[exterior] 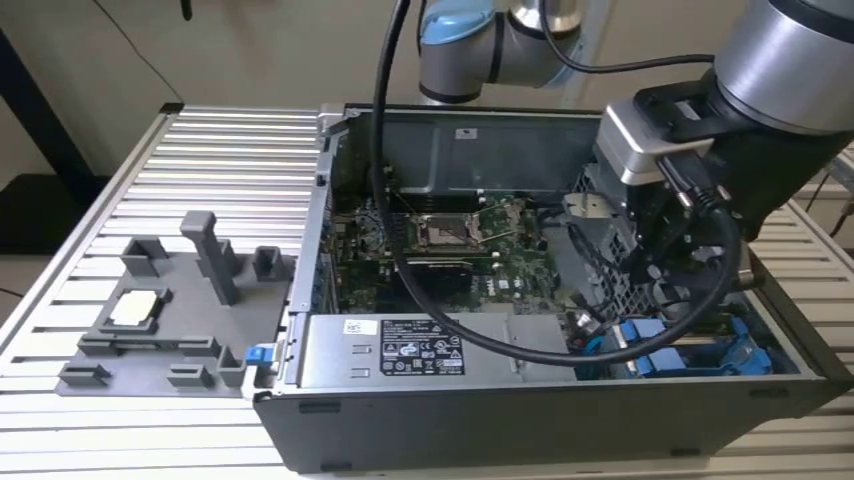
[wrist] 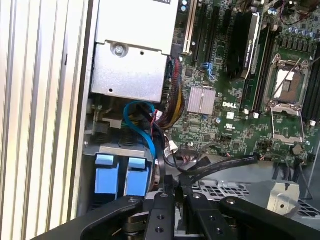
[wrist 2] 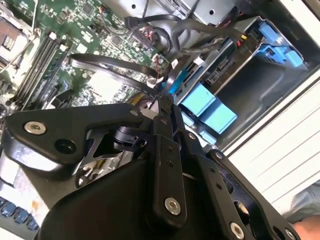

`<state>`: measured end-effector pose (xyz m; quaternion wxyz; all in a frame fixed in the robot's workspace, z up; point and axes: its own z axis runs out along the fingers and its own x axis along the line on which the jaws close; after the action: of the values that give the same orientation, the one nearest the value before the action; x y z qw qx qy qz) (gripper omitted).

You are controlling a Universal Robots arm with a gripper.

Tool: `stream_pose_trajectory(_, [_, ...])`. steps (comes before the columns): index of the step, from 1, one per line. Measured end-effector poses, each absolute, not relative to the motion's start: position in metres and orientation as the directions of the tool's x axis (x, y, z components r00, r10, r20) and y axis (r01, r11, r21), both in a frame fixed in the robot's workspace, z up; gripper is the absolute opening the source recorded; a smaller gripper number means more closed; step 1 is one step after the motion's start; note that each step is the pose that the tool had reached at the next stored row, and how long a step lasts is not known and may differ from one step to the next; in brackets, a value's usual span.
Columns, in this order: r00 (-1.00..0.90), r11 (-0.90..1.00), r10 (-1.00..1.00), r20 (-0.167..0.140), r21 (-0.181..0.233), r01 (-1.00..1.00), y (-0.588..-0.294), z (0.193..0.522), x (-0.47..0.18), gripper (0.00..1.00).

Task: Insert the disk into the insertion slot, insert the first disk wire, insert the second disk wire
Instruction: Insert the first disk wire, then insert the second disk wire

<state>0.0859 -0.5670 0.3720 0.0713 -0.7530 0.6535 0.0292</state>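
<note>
A black-and-white label point(exterior: 407, 352) is sitting on the silver box point(exterior: 327, 365), at 6 o'clock from the motherboard point(exterior: 441, 250) in the exterior view. Its print is showing as small symbols and fine lines that I am not able to read. A small white sticker point(exterior: 467, 132) is sitting on the back wall of the case point(exterior: 534, 420), at 12 o'clock from the motherboard, and its marks are too small to read. In the first wrist view 1 short white logo word point(wrist: 230, 105) is standing on the green board, near the finned heatsink point(wrist: 201, 100).

Black pincer point(wrist 2: 162, 107), bright blue disk point(wrist: 122, 175) carrier, green motherboard point(wrist: 225, 110), seemingly perforated grey insertion slot point(wrist: 225, 190)
</note>
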Motion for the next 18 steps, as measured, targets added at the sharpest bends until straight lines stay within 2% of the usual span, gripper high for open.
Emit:
stream_pose_trajectory(3, [0.144,-0.136,-0.981,-0.129,-0.068,-0.988,-0.569,0.370,0.090,0.16])
stream_pose_trajectory(10, [0.144,-0.139,-0.986,-0.078,-0.061,-0.988,-0.569,0.367,0.104,0.16])
stream_pose_trajectory(18, [0.143,-0.140,-0.988,-0.059,-0.058,-0.988,-0.571,0.363,0.112,0.16])
